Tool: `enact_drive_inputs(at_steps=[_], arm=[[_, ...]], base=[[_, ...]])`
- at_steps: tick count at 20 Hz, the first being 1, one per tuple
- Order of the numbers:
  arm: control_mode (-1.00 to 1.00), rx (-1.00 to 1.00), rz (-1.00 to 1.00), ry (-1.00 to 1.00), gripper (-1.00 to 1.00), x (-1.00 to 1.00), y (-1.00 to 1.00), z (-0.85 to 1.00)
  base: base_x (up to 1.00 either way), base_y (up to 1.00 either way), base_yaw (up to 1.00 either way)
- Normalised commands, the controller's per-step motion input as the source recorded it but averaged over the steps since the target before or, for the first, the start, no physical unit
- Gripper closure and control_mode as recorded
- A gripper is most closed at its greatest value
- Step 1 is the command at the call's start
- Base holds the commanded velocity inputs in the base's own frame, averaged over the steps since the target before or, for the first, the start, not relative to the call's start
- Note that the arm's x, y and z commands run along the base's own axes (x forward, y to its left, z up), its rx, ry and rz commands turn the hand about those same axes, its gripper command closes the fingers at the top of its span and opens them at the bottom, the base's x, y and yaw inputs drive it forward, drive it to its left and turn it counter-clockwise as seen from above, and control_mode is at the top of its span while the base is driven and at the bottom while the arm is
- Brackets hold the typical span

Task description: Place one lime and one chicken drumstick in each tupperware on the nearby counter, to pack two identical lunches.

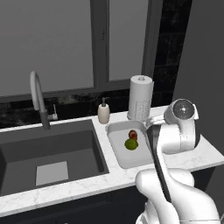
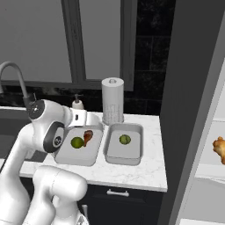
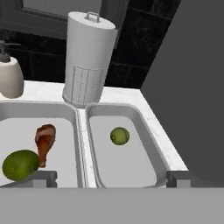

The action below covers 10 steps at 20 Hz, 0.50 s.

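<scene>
Left tupperware [image 2: 66,154]: sits on the desk [image 2: 145,169] just beside the sink [image 1: 26,148]; it already carries one lime [image 2: 77,142] and one chicken drumstick [image 2: 88,137], lying side by side, seemingly touching.
Right tupperware [image 2: 134,151]: just beside the first, rims nearly touching; it carries a single lime [image 2: 125,139] near its middle and no drumstick, so I judge this lunch half packed.
Spare drumstick [image 2: 219,150]: I take the orange-brown lump at the far right, on a pale shelf beyond the dark panel, for the remaining piece; it is cut by the picture edge, so I cannot confirm.
Gripper [image 3: 111,179]: fingers stand wide apart and carry nothing; it hangs above the near rims of the two trays.
Handling, drumstick: I expect a light, fairly firm, irregular body, possibly slick; I would take it across the thick meaty end, where flat fingers find the most purchase, not the thin bone end.
Handling, lime: round and firm, likely to roll; grip across its widest part.
Obscured: in the left base view my arm covers the right tray; the gripper fingers there are hidden behind the wrist.
Background: paper-towel holder [image 2: 112,101] and soap dispenser [image 1: 103,112] stand behind the trays.
</scene>
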Motion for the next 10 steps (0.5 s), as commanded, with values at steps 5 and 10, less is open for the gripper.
enact_drive_inputs(at_steps=[5,10], arm=[[-1.00,0.35,-0.09,0.09,-1.00,-0.73,0.29,0.85],[-1.00,0.21,0.10,0.14,-1.00,-0.57,0.16,-0.15]], base=[[0.00,0.00,0.00],[0.00,0.00,0.00]])
